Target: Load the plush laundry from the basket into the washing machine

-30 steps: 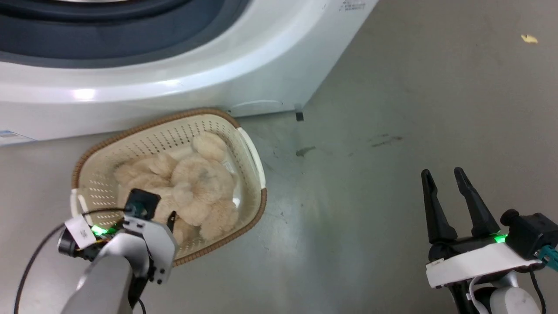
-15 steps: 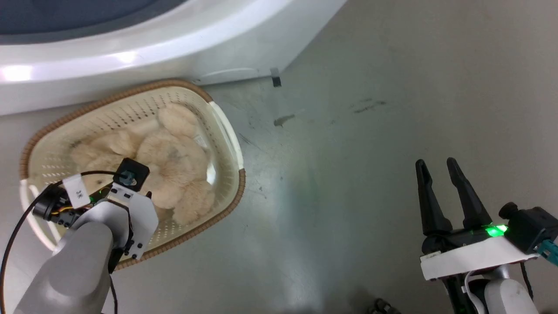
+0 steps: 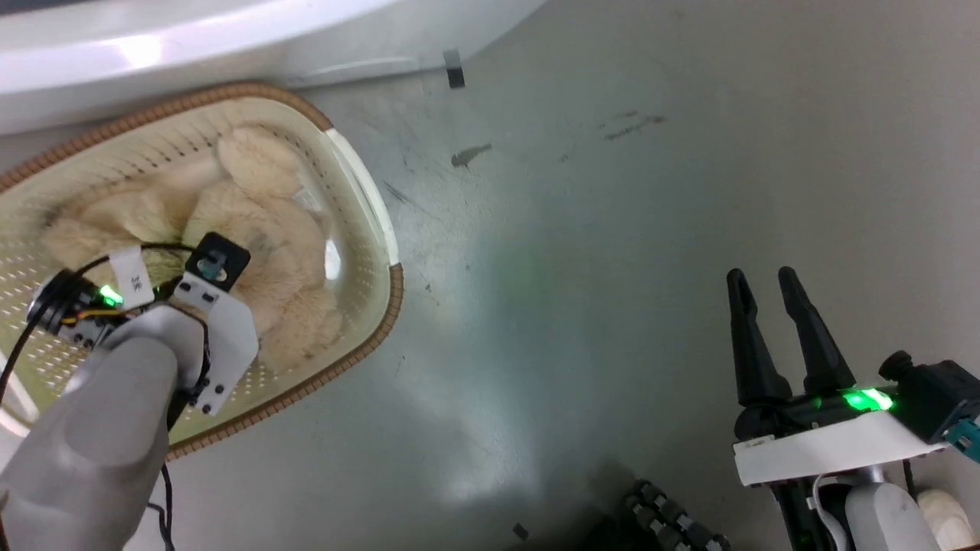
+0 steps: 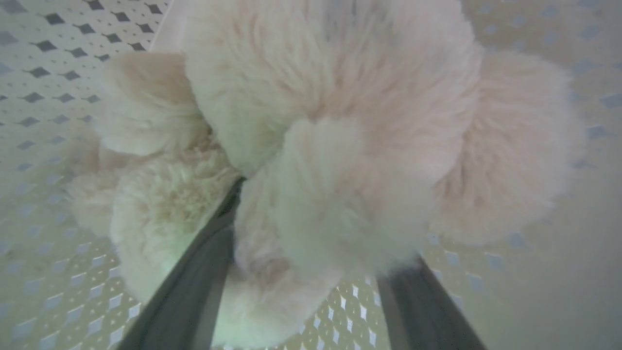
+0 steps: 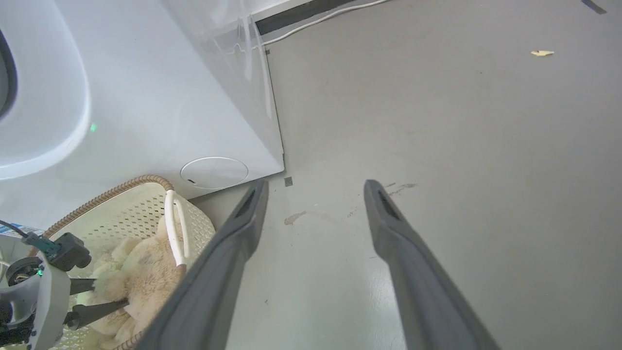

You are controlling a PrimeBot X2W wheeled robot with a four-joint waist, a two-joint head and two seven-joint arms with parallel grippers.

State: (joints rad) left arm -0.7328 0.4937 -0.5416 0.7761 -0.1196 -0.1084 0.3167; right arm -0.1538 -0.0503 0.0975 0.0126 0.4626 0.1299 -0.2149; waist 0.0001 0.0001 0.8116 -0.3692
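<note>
The washer (image 3: 191,38) was cut off by the top edge of the head view, so just its white bottom part showed. The basket (image 3: 392,295) was cut off at the left edge. It stood on the floor (image 3: 612,229) just beside the washer. The toy (image 3: 268,229) lay inside the basket, and I could not tell which part of it was which.

From the head, the left arm (image 3: 99,428) covered the left gripper (image 4: 325,223). In the left wrist view the fingers (image 4: 194,272) were spread wide, one on each side of a fluffy lump of the toy. The fur hid both tips, so I could not tell if they pressed on it.

A dark ribbed thing (image 3: 658,520) at the bottom edge was hard to make out.

Since a second ago the whole head picture had shifted, so the camera had moved. The basket now sat higher and more to the left in it. The left arm had reached deeper into the basket, and one finger tip that showed before was now under the wrist. The ribbed thing had come into view.

The left arm bent down into the basket. The right gripper (image 3: 761,279) hung over the bare floor, well apart from the basket. Its fingers pointed forward, spread apart and holding nothing.
</note>
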